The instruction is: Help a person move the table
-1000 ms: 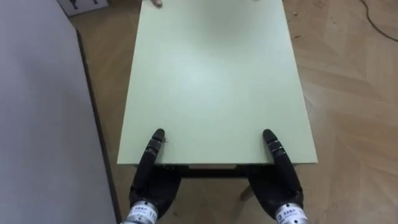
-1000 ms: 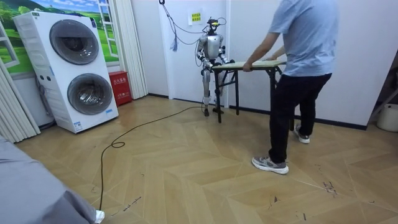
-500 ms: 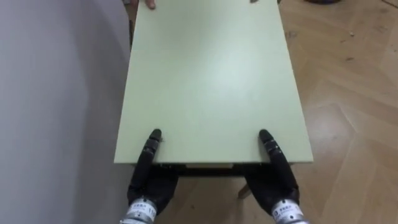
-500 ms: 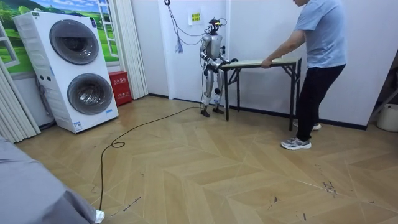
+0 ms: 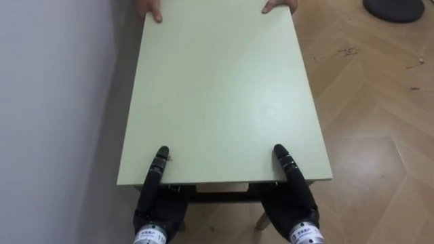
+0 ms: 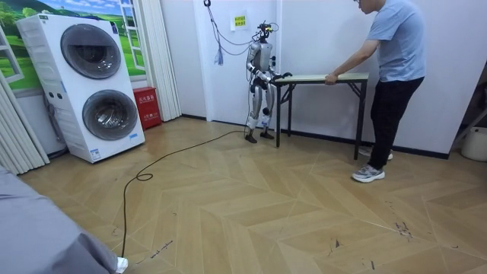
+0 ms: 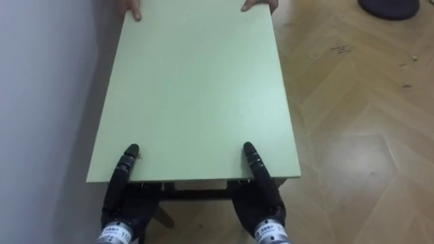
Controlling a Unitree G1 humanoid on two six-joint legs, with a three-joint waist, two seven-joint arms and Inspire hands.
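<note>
A pale green table (image 5: pixel 217 102) stretches away from me, its near short edge right in front of me. My left hand (image 5: pixel 157 177) grips that edge near the left corner, thumb on top and the rest of the hand under the board. My right hand (image 5: pixel 287 173) grips it the same way near the right corner. At the far edge a person's hands (image 5: pixel 150 10) hold both corners. In the room view the person (image 6: pixel 396 68) stands at the table's (image 6: pixel 319 77) right end and I stand at its left end, close to the white wall.
A white wall (image 5: pixel 54 102) runs close along the table's left side. Wooden floor (image 5: pixel 380 122) lies open to the right, with a dark round base (image 5: pixel 400 8) at the far right. Stacked washing machines (image 6: pixel 91 84), a red box (image 6: pixel 146 106) and a floor cable (image 6: pixel 152 164) are off at the room view's left.
The person has stepped back toward the room view's right and the table has gone along with them. I have followed it. The person's hands now show at the far edge.
</note>
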